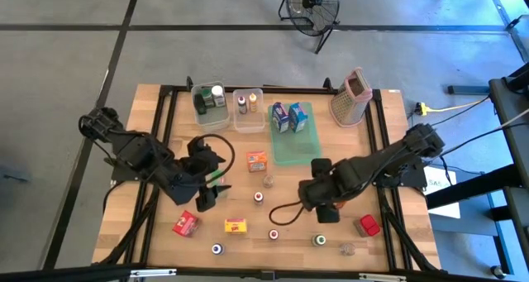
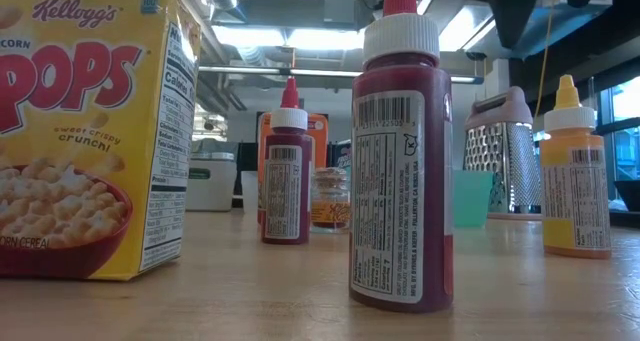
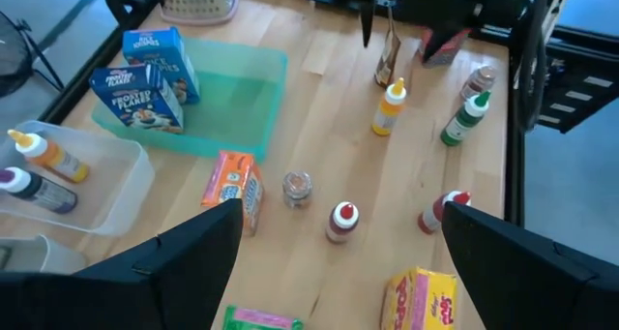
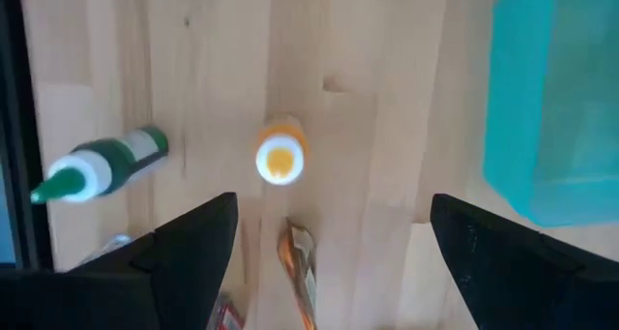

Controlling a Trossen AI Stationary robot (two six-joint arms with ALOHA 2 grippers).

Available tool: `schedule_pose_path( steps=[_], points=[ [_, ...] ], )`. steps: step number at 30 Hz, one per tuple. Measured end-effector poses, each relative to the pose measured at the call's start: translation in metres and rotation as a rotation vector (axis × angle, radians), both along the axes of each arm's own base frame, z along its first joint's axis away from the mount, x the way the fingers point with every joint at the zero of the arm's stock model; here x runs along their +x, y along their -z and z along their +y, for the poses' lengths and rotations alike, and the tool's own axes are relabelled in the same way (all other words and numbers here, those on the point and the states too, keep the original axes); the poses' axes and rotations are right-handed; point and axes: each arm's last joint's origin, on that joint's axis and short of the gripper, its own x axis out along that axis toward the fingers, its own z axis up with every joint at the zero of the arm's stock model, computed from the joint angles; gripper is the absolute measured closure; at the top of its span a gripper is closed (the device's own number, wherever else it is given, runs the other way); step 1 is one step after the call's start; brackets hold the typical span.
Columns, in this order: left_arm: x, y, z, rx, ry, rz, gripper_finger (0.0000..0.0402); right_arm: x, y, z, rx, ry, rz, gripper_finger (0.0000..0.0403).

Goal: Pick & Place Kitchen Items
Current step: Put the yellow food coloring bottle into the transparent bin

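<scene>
1. While I'm hovering both arms over the table (image 1: 165,232), nothing is in hand — the left gripper (image 1: 207,198) is standing wide with its jaws empty, and the right gripper (image 1: 328,209) is spread nearly as wide, also empty.
2. I'm looking past the right fingers (image 4: 184,238) at the yellow-capped bottle (image 4: 280,158) standing upright just ahead, with the green bottle (image 4: 106,165) standing upright nearby.
3. I'm judging that yellow one as my pick — I'm centring the gap on its cap, coming straight down and closing low on the body so it isn't tipping.
4. I'm keeping clear of the packet (image 4: 298,267) lying beside it.
5. I'm noting two blue cartons (image 3: 145,78) already sitting in the green tray (image 3: 247,112); most other items are scattered loose on the wood.
</scene>
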Motion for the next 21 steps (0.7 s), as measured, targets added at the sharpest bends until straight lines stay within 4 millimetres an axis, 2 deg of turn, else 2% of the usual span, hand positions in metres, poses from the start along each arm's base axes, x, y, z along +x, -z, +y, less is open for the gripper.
schedule_pose_path(
  steps=[5, 15, 21],
  points=[
    [-0.005, 0.001, -0.011, 0.011, -0.003, -0.025, 0.0052, 0.005, 0.008, 0.013, 0.024, -0.008, -0.018, 0.0057],
    [-0.013, 0.005, -0.034, 0.026, 0.022, -0.049, 0.0052, 0.005, 0.011, 0.016, 0.057, -0.002, -0.001, 0.0057],
    [-0.015, 0.005, -0.037, 0.001, 0.008, -0.061, 0.0052, 0.001, 0.040, 0.015, 0.058, -0.007, 0.061, 0.0057]
  ],
)
